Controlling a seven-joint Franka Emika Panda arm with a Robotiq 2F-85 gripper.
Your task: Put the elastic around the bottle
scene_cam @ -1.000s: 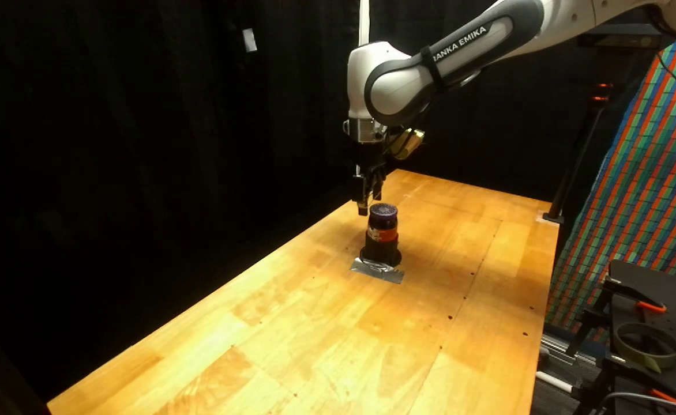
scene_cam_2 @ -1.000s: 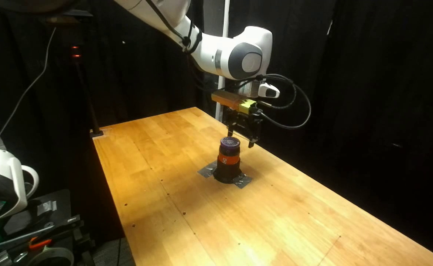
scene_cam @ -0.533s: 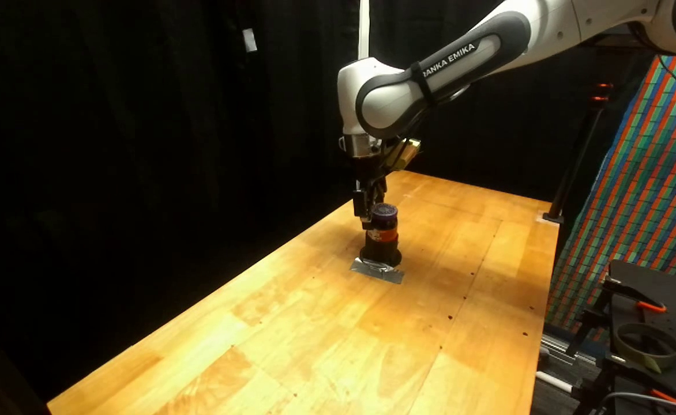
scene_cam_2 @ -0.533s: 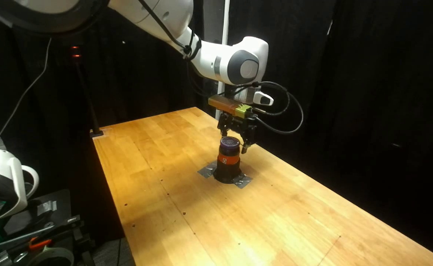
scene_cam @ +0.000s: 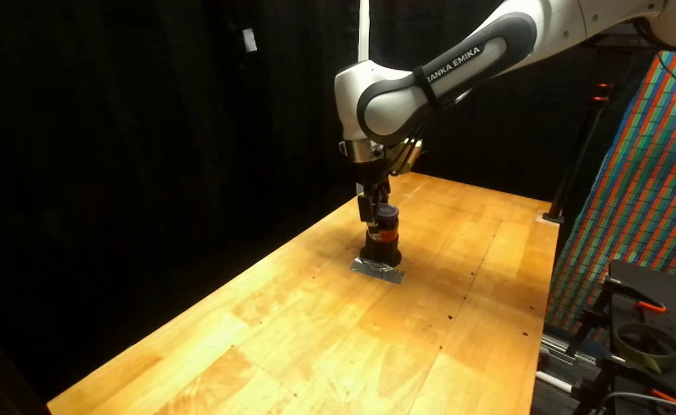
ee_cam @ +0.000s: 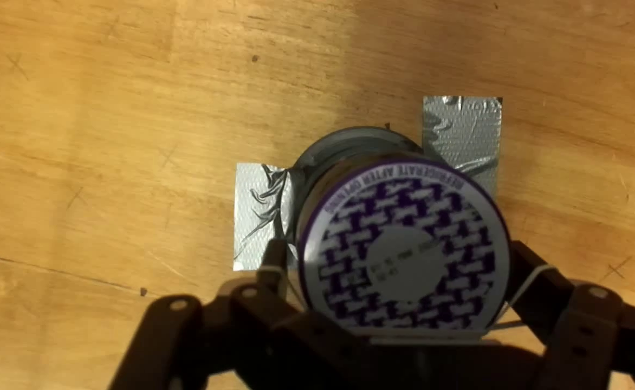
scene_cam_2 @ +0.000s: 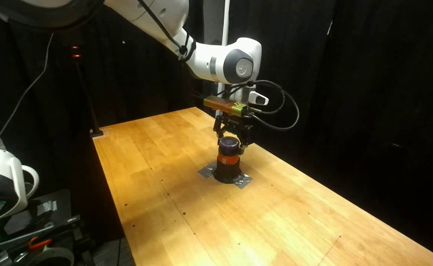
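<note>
The dark bottle [scene_cam: 386,235] with an orange-red band stands upright in a black round base [scene_cam_2: 227,173] on the table. Its purple-and-white patterned lid [ee_cam: 409,254] faces the wrist camera. My gripper [scene_cam_2: 230,146] is low at the bottle's top, its fingers apart on either side of the lid; it also shows in the wrist view [ee_cam: 397,257]. A pale elastic [ee_cam: 531,277] is looped over both fingers and runs along the lid's near edge in the wrist view. Its far course is hidden by the lid. In both exterior views the elastic is too small to make out.
Silver tape [ee_cam: 461,130] fixes the base to the wooden table [scene_cam: 338,334]; more tape [scene_cam_2: 243,181] lies on its other side. A black pole [scene_cam: 574,161] stands at a table corner. A side cart [scene_cam: 655,334] with a tape roll is beside the table.
My gripper has come down from above and behind the bottle to the sides of its lid, then shifted slightly towards the bottle. The finger spread looks about the same. The bottle has not visibly moved.
</note>
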